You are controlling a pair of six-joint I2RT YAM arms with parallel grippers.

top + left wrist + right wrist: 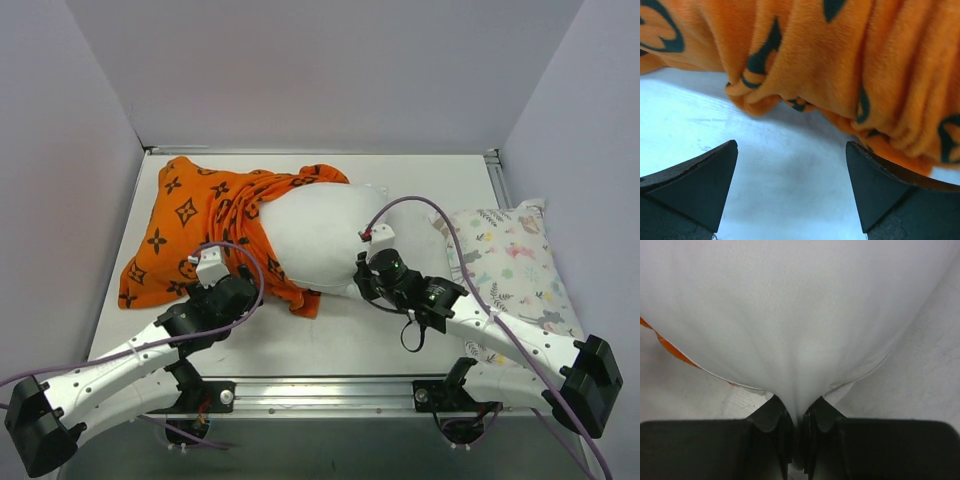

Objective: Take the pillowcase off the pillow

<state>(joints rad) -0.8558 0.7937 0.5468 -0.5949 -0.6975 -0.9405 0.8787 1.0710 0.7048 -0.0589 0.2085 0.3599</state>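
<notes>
Half of the white pillow (325, 235) lies bare at the middle of the table (350, 335), its left end inside the bunched orange pillowcase (195, 215) that spreads toward the left side. The right gripper (797, 412) is clamped on a pinch of the pillow's near edge; the left gripper (792, 150) holds its fingers wide apart just before the pillowcase's folds. A floral-print pillow (510, 265) lies at the table's right edge.

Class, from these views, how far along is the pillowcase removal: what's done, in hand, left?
Done: the pillowcase is bunched back, baring much of the pillow. In hand: the right end effector pinches the pillow; the left end effector stands open by the folds. Left: pulling the cover fully off.
</notes>
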